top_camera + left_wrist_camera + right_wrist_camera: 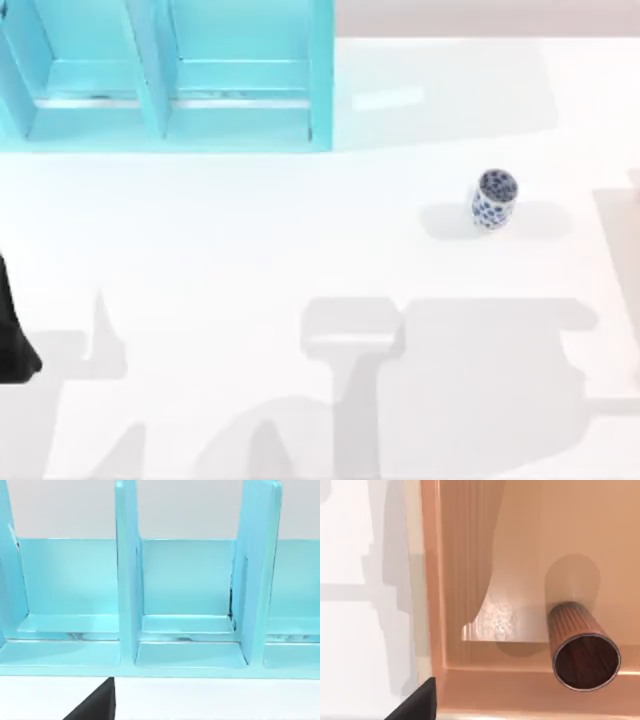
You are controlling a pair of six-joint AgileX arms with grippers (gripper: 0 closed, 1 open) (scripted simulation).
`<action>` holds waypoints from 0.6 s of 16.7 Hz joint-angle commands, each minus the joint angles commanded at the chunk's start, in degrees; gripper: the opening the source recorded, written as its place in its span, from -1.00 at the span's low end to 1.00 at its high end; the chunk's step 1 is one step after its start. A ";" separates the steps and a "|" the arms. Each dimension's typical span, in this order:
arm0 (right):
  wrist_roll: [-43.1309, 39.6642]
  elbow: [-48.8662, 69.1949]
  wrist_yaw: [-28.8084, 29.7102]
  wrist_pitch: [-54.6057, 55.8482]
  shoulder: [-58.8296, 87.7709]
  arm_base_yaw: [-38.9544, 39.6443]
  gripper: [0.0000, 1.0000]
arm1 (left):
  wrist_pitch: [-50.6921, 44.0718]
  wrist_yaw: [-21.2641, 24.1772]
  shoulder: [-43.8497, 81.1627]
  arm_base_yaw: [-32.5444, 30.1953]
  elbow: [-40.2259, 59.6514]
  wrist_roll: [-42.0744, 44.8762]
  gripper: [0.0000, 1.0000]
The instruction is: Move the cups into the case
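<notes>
Tumbler (582, 647) upright on tan surface; floral cup (494, 199) on tabletop (300, 230), right.
Left hand (95, 705) faces case (190, 655); cannot tell grip of it or right hand (415, 702).

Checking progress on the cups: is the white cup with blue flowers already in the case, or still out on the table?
Out. The white cup stands upright on the bare table, well to the right of the turquoise case, whose visible compartments hold nothing.
</notes>
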 joint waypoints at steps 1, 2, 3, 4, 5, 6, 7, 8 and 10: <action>2.95 3.80 0.19 -0.26 3.57 2.96 1.00 | 0.00 0.00 0.00 0.00 0.00 0.00 1.00; 6.10 7.74 0.44 -0.51 7.30 6.12 1.00 | 0.00 0.00 0.00 0.00 0.00 0.00 1.00; 9.37 11.71 0.73 -0.72 11.08 9.39 1.00 | 0.00 0.00 0.00 0.00 0.00 0.00 1.00; 12.74 15.62 1.06 -0.89 14.87 12.73 1.00 | 0.00 0.00 0.00 0.00 0.00 0.00 1.00; 16.22 19.39 1.41 -1.01 18.63 16.13 1.00 | 0.00 0.00 0.00 0.00 0.00 0.00 1.00; 19.72 23.07 1.76 -1.09 22.35 19.54 1.00 | 0.00 0.00 0.00 0.00 0.00 0.00 1.00; 23.19 26.66 2.10 -1.11 25.98 22.88 1.00 | 0.00 0.00 0.00 0.00 0.00 0.00 1.00; 26.51 30.16 2.41 -1.08 29.43 26.07 1.00 | 0.00 0.00 0.00 0.00 0.00 0.00 1.00; 32.47 36.30 2.94 -0.94 35.42 31.79 1.00 | 0.00 0.00 0.00 0.00 0.00 0.00 1.00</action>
